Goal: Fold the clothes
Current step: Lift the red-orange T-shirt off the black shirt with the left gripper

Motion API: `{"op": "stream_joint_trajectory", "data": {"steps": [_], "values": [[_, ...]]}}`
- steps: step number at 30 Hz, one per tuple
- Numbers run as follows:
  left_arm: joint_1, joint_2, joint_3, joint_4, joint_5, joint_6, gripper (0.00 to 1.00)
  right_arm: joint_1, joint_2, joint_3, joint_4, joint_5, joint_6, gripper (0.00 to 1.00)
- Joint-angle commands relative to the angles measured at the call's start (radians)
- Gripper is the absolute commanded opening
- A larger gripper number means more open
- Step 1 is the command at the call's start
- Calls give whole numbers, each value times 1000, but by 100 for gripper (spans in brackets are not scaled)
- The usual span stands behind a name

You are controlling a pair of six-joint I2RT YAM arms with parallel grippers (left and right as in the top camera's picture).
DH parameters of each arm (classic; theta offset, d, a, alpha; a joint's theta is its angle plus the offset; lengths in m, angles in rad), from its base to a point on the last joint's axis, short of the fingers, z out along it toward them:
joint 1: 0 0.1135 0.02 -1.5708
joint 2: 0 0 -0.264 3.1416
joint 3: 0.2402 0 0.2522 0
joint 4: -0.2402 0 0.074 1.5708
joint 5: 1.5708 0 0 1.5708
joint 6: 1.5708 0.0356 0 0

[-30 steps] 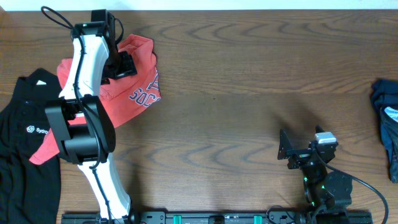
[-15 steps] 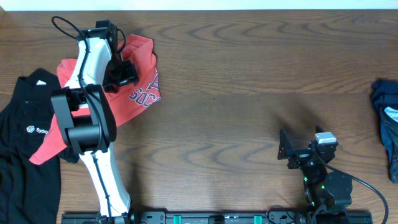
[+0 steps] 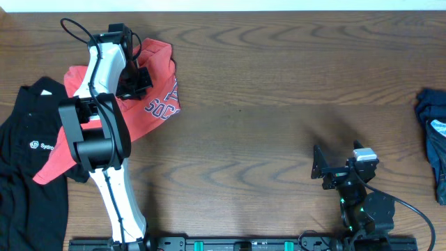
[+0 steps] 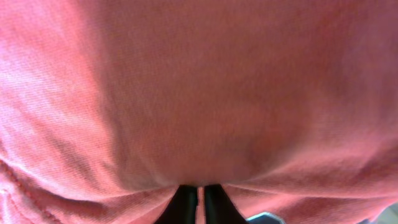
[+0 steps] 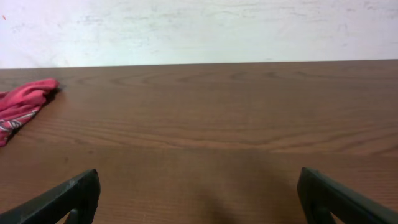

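Overhead, left claw [image 3: 136, 80] clamps the coral T-shirt [image 3: 160, 66] crumpled far left on the desk [image 3: 279, 84], right claw [image 5: 199, 186] gapes empty; folding looks barely begun, so next lift and spread it flat.

From where I stand I count three garments on the one bench [image 3: 279, 84]: one coral-red T-shirt [image 3: 159, 97], one black shirt [image 3: 28, 167] and one dark blue piece [image 3: 433, 125] at the far right edge. There are two arms, a left arm [image 3: 97, 63] and a right arm [image 3: 362, 209], each with one end effector, so two in all: the left end effector [image 4: 200, 202] and the right end effector [image 5: 199, 180]. The red shirt carries one patch of lettering [image 3: 164, 104], and the black shirt has one small white logo [image 3: 33, 145].
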Motion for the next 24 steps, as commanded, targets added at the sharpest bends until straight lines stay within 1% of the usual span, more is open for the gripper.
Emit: {"op": "stream_joint_trajectory", "data": {"steps": [1,14,24], "values": [[16,-19,9,3,-4,-3,6,12,-4,-5,0,-3,-10,99],[10,-43,16,16,-18,-3,6,12,-4,-5,1,-3,-10,99],[-41,-247,26,61,-46,-3,6,12,-4,-5,1,-3,-10,99]]}}
